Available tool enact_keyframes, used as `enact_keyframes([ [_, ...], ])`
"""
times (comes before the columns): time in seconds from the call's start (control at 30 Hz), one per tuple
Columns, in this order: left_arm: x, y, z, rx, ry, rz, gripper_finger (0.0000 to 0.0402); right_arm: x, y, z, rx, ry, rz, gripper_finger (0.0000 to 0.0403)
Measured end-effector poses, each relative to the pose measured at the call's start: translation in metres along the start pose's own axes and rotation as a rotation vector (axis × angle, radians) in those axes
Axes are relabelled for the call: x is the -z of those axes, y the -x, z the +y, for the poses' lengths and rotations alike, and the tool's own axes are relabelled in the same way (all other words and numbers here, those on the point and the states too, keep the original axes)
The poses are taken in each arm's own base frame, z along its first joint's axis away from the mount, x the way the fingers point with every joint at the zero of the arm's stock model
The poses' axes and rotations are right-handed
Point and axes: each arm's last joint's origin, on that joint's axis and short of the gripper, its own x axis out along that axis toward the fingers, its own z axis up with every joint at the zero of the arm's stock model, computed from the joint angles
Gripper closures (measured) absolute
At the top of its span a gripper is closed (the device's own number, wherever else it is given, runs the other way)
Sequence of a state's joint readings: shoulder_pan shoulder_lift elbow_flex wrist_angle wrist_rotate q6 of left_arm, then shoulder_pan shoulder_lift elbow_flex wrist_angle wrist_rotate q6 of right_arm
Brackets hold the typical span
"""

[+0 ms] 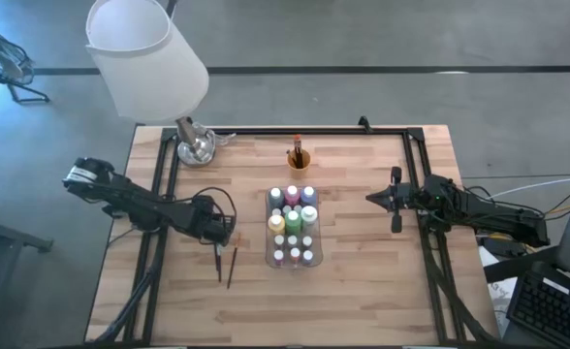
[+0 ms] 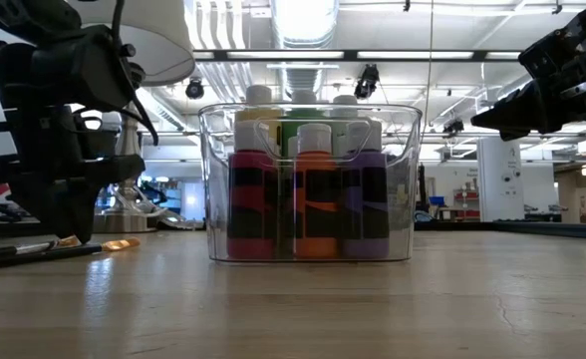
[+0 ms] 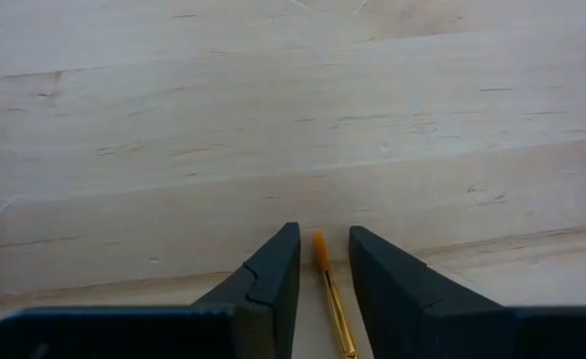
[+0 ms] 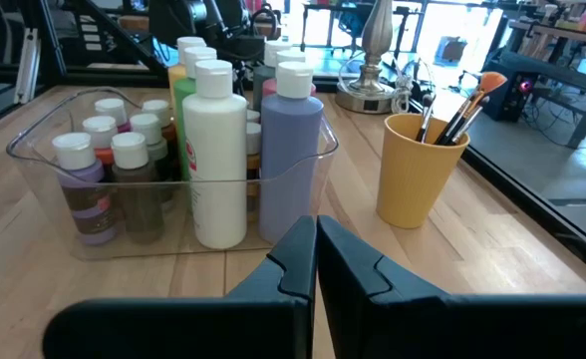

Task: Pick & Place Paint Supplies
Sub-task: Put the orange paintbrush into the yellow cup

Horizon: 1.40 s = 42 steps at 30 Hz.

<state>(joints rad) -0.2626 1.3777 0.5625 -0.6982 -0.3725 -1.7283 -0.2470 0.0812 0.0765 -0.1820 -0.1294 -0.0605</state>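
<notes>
A thin paintbrush with an orange tip (image 3: 320,251) and a golden ferrule lies flat on the wooden table. My left gripper (image 3: 324,231) points steeply down over it, left of the tray. Its fingers are open by a narrow gap and stand one on each side of the brush's tip end. From above, two brushes (image 1: 219,264) (image 1: 232,268) lie just on the near side of my left gripper (image 1: 222,237). A clear tray (image 1: 269,229) at mid-table holds many paint bottles (image 4: 218,150) standing upright. My right gripper (image 1: 370,199) is shut on nothing and hovers right of the tray. My left gripper comes from above, slanting, with the brush running along the gap between its fingers. Bare table shows beside the orange tip (image 3: 319,244) on both sides. Whether the fingers (image 3: 273,284) touch the handle farther back, I cannot tell.
A yellow cup (image 1: 298,158) holding brushes (image 4: 457,115) stands beyond the tray near the far edge. A lamp with a white shade (image 1: 144,53) and a metal base (image 1: 196,147) stands at the far left corner. Bare wood lies along the near edge.
</notes>
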Motion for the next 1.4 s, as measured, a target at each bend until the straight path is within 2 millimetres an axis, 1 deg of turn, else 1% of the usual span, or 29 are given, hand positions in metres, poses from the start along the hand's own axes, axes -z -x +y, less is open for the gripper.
enact_keyframes([
  [0.63, 0.0001, 0.0002, 0.0004, -0.003, -0.009, 0.008, 0.0309, 0.0, 0.0, 0.0, 0.0, 0.0, 0.0, 0.0394],
  [0.83, -0.0006, 0.0021, 0.001, 0.003, -0.006, 0.013, 0.0332, 0.0, 0.0, 0.0, 0.001, 0.0, 0.0, 0.0394],
  [1.0, -0.0009, 0.003, 0.001, 0.009, -0.007, 0.011, 0.036, 0.0, 0.0, 0.0, 0.0, 0.0, 0.0, 0.0394],
  [1.17, -0.0012, 0.0036, 0.0008, 0.015, -0.048, 0.008, 0.0393, 0.0, 0.0, 0.0, 0.001, 0.0, 0.0, 0.0394],
  [1.4, -0.0016, 0.0036, 0.001, 0.014, -0.066, -0.003, 0.0397, 0.0, 0.0, 0.0, 0.0, 0.0, 0.0, 0.0394],
])
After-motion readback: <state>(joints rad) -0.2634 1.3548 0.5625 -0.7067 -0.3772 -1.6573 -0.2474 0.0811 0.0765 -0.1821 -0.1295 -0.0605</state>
